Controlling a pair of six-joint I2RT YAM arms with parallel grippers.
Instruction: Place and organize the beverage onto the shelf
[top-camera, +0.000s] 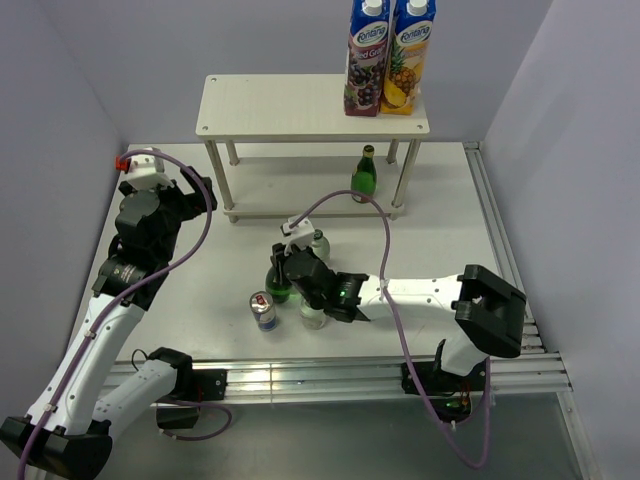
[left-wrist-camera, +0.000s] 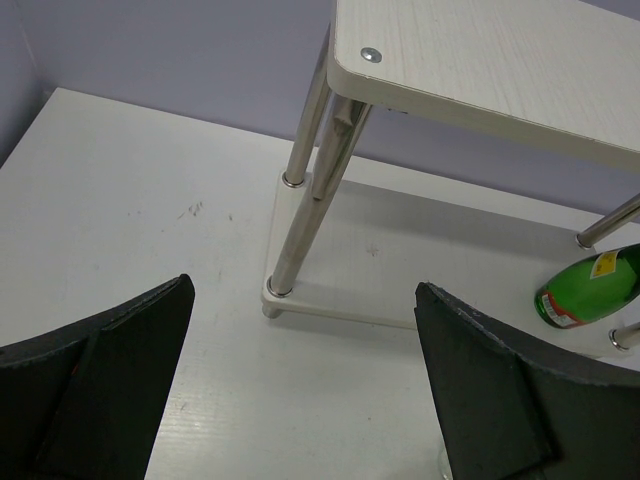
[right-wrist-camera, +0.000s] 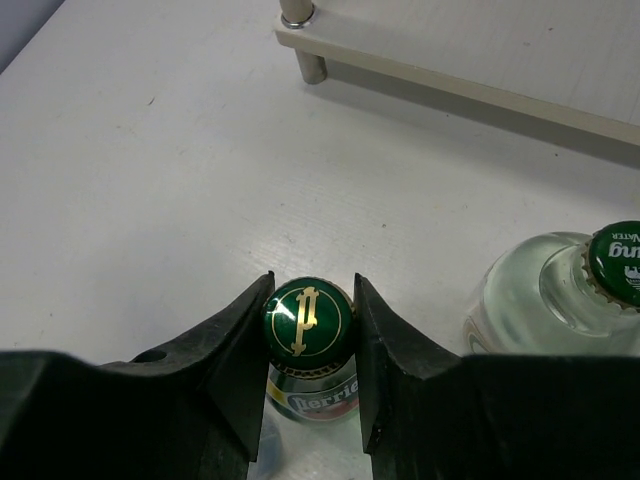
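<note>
Your left gripper hangs over the tabletop by the left legs of the shelf, jaws wide and holding nothing. In front of the shelf, your right gripper has its jaws clamped on the capped neck of an upright dark green bottle, with a can just beside it.

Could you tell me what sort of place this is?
Probably a robotics lab test cell: arms mounted on a rail, plain walls boxing in a white table, a small shelf holding juice cartons.
</note>
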